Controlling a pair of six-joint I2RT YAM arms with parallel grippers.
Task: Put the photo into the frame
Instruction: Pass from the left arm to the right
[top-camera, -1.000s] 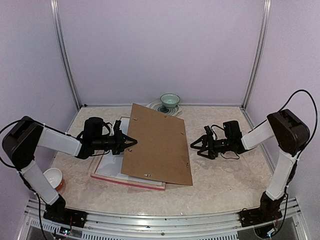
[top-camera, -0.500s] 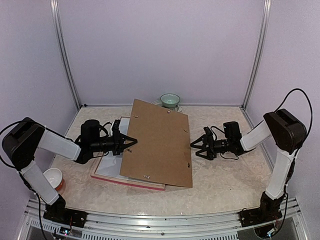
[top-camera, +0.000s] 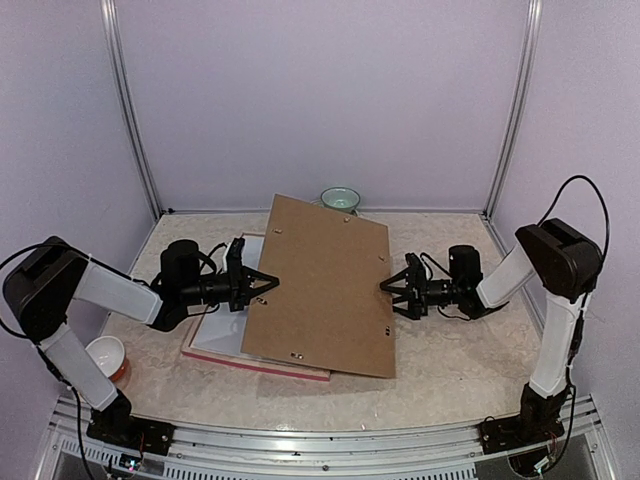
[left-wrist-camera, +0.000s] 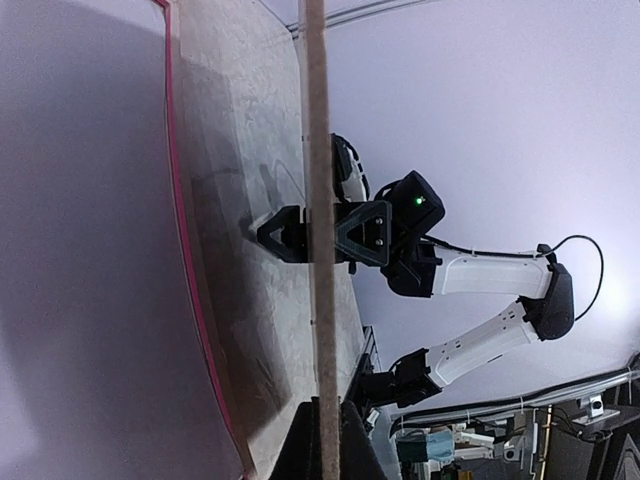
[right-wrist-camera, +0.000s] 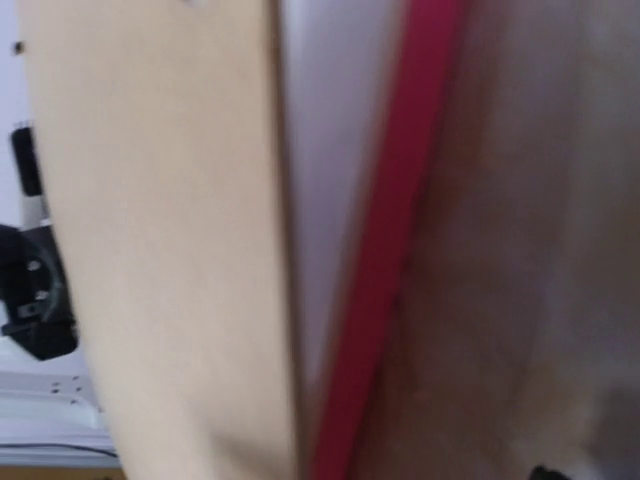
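My left gripper (top-camera: 265, 285) is shut on the left edge of a brown hardboard backing (top-camera: 325, 285) and holds it lifted off the table. In the left wrist view the backing (left-wrist-camera: 320, 150) shows edge-on between my fingers (left-wrist-camera: 300, 445). My right gripper (top-camera: 388, 287) is open, its jaws astride the backing's right edge, as the left wrist view also shows (left-wrist-camera: 322, 235). The pink-red frame (top-camera: 260, 363) lies flat beneath, with a white sheet (top-camera: 215, 335) inside it. Its rail appears in both wrist views (left-wrist-camera: 185, 250) (right-wrist-camera: 395, 260). The photo is hidden.
A green bowl (top-camera: 340, 200) stands at the back wall behind the backing. A white and orange bowl (top-camera: 107, 357) sits at the front left by the left arm's base. The right wrist view is blurred, filled by the backing's pale face (right-wrist-camera: 150, 250).
The left gripper has carried the backing up and to the right. The right gripper has barely moved; its jaws now stand astride the backing's right edge, and they have narrowed a little.
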